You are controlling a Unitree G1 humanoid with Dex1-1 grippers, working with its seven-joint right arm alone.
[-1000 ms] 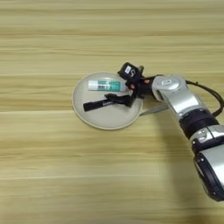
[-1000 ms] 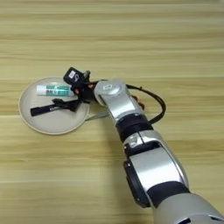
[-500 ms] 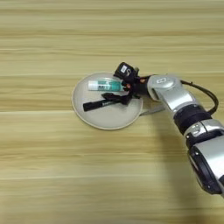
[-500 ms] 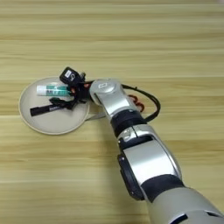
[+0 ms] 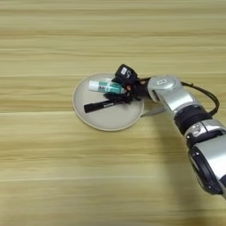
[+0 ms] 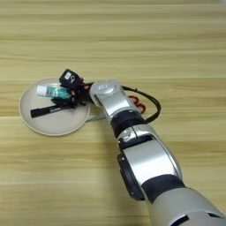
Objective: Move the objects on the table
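**A:** What's in reach, and how would it handle?

**B:** Left of centre in the frame sits the round beige plate [image 5: 88,119] on the wooden table [image 5: 53,176]. On it lie the glue stick [image 5: 105,86], white with a green label, toward the plate's upper edge, and the black marker [image 5: 99,106] just below it, slanting up to the right. Both look light, rigid and smooth (round barrels, so I'd expect them to roll or slip in a loose pinch). I'd take either across the middle of the barrel.

**A:** And the gripper?

**B:** The right gripper [image 5: 120,93] is over the plate's right side, at the marker's right end and close to the glue stick. Its black fingers are half open and closing, though hard to make out: black on black, all bunched together.

**A:** Anything else hard to read?

**B:** A red loop [image 6: 140,105] peeks out behind the forearm in the right eye view, with a thin pale blade-like strip [image 5: 153,113] by the plate's right rim. Likely the scissors, mostly hidden by the arm. No tape roll shows anywhere.
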